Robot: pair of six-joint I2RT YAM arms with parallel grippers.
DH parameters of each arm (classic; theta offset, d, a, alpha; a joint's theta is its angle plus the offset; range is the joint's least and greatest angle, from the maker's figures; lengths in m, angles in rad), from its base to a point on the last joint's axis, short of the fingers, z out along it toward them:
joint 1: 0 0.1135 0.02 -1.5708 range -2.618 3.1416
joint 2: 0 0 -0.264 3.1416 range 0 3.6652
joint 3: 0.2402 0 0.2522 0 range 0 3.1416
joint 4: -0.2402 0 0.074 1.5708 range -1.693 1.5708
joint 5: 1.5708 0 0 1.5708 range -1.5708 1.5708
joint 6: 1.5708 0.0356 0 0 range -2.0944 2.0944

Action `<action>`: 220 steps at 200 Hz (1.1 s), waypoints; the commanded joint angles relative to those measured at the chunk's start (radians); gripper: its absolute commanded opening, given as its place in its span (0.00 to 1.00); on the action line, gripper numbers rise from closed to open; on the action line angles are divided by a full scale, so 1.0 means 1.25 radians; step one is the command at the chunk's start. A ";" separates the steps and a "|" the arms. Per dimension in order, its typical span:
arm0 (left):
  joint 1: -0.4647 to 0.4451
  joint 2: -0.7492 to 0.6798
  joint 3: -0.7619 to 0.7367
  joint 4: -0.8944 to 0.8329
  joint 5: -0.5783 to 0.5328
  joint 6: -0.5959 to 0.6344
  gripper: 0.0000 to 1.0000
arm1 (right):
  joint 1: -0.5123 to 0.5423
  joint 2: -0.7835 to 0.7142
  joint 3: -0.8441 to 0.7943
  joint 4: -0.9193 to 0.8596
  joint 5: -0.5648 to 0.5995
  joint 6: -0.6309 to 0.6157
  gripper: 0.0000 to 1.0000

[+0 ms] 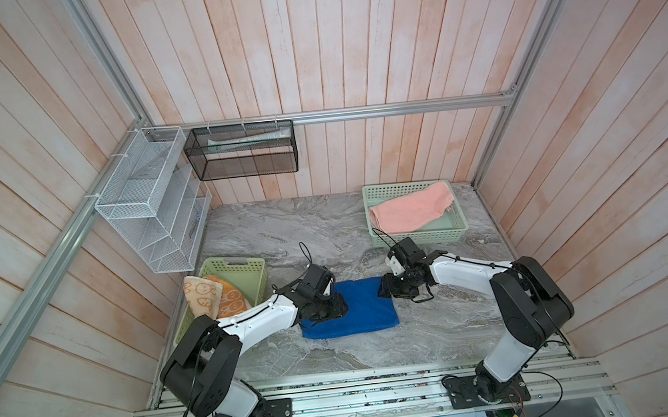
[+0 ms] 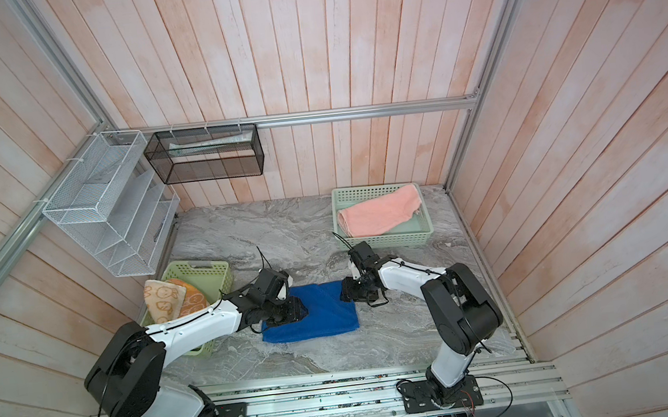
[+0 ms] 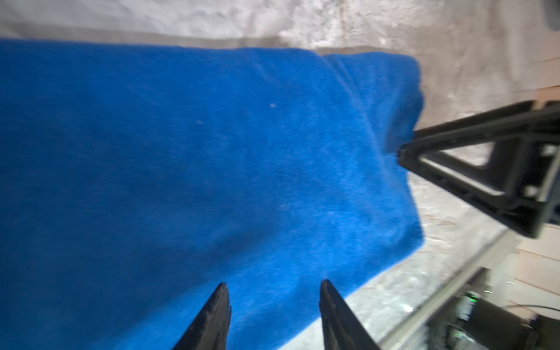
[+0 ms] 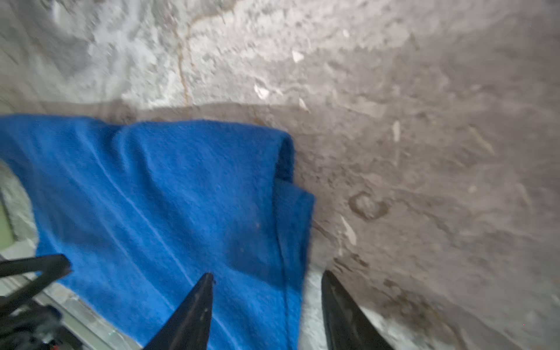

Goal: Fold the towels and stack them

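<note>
The royal blue terry towel [image 1: 350, 308] lies folded on the grey marble table [image 1: 284, 231]. The left gripper [image 3: 274, 283] and right gripper [image 4: 268, 273] hang open over it, holding nothing. The pink towel [image 1: 411, 208] and orange bunny towel [image 1: 230, 299] wait in pale green plastic baskets [image 1: 372, 193], not stacked yet.

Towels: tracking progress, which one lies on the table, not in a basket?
The blue towel, flat on the marble table; the pink towel lies in the far basket, the orange bunny towel in the left basket.

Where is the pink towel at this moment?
In both top views the pink towel lies draped across the pale green basket at the far right corner of the marble table, beyond the right hand and clear of it.
</note>
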 commanded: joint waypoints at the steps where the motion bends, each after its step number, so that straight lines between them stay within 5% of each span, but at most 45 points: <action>1: -0.022 0.017 -0.018 0.164 0.068 -0.072 0.49 | 0.013 0.031 -0.030 0.041 -0.041 0.065 0.59; 58: -0.057 0.151 0.069 0.257 0.125 -0.103 0.45 | 0.033 0.034 -0.059 0.055 -0.042 0.110 0.58; 109: -0.060 0.235 0.027 0.332 0.151 -0.135 0.31 | 0.037 0.027 -0.085 0.085 -0.054 0.131 0.56; 130: -0.062 0.236 0.003 0.355 0.150 -0.144 0.22 | 0.038 0.053 -0.075 0.103 -0.055 0.128 0.43; 161: -0.062 0.207 -0.019 0.353 0.158 -0.139 0.05 | 0.049 0.095 -0.043 0.127 -0.037 0.118 0.00; 220: -0.010 -0.032 -0.040 0.136 0.053 -0.041 0.02 | 0.083 0.086 0.245 -0.101 0.068 0.016 0.00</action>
